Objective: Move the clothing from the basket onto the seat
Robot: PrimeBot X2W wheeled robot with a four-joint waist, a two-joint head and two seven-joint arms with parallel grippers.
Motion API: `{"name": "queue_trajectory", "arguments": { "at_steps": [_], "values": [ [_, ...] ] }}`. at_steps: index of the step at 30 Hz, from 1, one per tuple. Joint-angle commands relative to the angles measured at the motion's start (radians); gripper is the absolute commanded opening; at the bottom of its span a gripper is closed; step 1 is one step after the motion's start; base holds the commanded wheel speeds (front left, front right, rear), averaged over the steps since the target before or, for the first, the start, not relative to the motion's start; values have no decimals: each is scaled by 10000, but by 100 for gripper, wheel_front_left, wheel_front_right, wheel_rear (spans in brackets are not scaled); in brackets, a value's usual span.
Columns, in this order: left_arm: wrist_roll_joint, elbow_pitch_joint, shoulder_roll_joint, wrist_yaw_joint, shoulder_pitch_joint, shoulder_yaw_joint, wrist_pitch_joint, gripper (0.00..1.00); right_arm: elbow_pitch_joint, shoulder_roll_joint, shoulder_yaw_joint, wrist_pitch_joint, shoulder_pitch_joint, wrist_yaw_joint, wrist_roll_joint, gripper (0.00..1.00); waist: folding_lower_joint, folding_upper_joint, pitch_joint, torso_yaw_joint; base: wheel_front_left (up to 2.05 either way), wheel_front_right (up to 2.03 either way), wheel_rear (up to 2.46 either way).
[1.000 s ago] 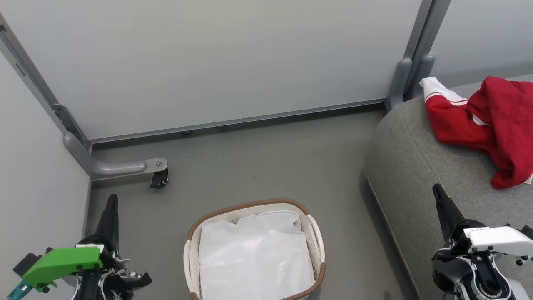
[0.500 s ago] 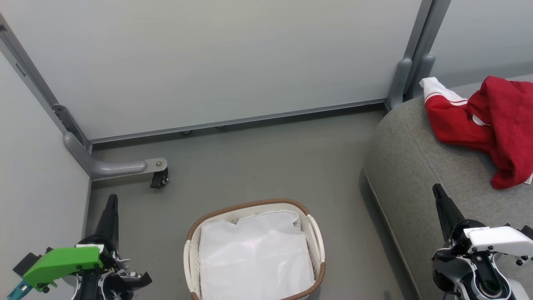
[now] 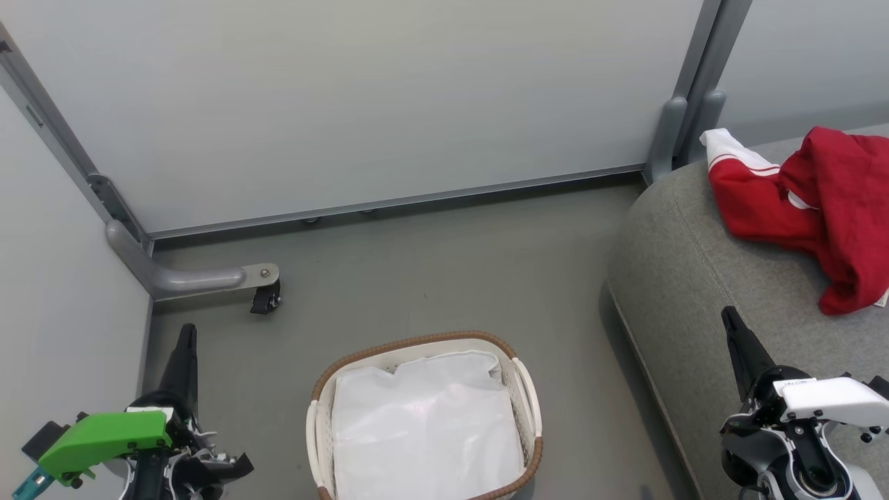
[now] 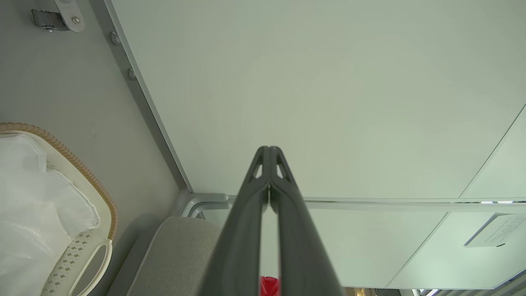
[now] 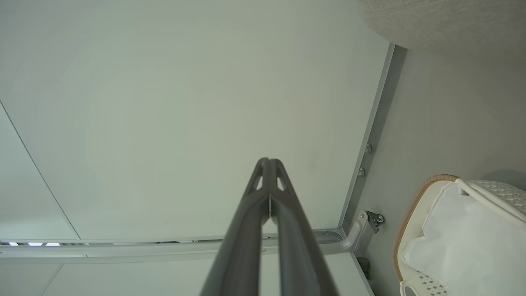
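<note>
The red clothing [image 3: 812,201] with white striped trim lies heaped on the grey seat [image 3: 701,292] at the right; a sliver of the red clothing [image 4: 269,285] shows in the left wrist view. The white basket [image 3: 530,389] with its brown rim stands on the floor at bottom centre, holding just a white liner sheet [image 3: 424,430]. My left gripper [image 3: 186,333] is shut at the lower left, left of the basket, its fingertips together in the left wrist view [image 4: 269,150]. My right gripper [image 3: 729,316] is shut over the seat's front edge, fingertips together in the right wrist view [image 5: 269,161].
Pale wall panels [image 3: 361,97] close off the back and left. A grey metal foot with a black caster [image 3: 264,298] juts onto the floor at the left. A grey post [image 3: 677,132] stands beside the seat. Bare grey floor [image 3: 451,271] lies between basket, wall and seat.
</note>
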Motion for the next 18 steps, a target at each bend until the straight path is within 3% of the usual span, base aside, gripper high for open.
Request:
{"name": "queue_trajectory", "arguments": {
  "at_steps": [1, 18],
  "values": [
    [-33, -14, 66, -57, -101, 19, 48, 0, -27, -60, -22, 13, 107, 0, 35, 0, -1, -1, 0, 0, 0, 0, 0],
    [-34, -15, 66, -57, -101, 18, 47, 0, -27, -60, -22, 13, 107, 0, 35, 0, -1, -1, 0, 0, 0, 0, 0]
  ]
}}
